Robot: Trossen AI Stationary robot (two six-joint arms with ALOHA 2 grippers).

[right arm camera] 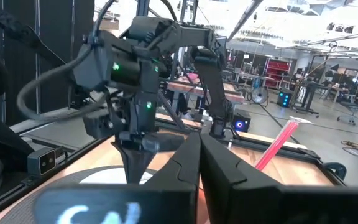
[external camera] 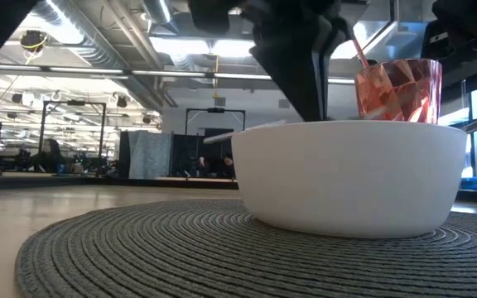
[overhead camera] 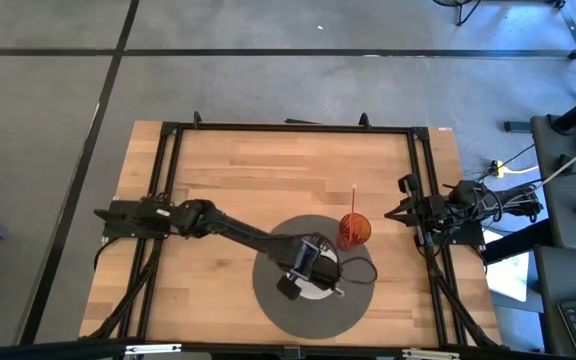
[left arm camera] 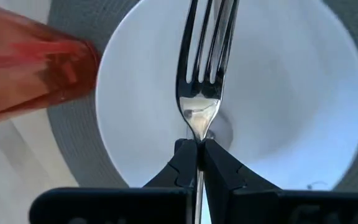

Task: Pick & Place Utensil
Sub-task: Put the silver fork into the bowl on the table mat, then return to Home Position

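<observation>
The light wooden table (overhead camera: 228, 180) is carrying a round grey woven placemat (overhead camera: 268, 305) with a white round bowl (left arm camera: 291, 93) sitting on it, and a red faceted glass with a pink straw (overhead camera: 354, 229) is standing just beside the bowl. The left gripper (left arm camera: 197, 152) is hanging right over the bowl, fingers pinched tight on the handle of a shiny metal fork (left arm camera: 202, 68), tines pointing out nearly level across the bowl. The right gripper (right arm camera: 199, 155) is parked at the table's right edge, fingers closed together with nothing in them.

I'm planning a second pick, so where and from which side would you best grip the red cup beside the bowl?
Grip the red cup low on its wall from the side away from the white bowl: it stands upright on the mat's edge, a straw occupies its mouth, and the left gripper, shut on the fork, crowds the bowl side.
</observation>
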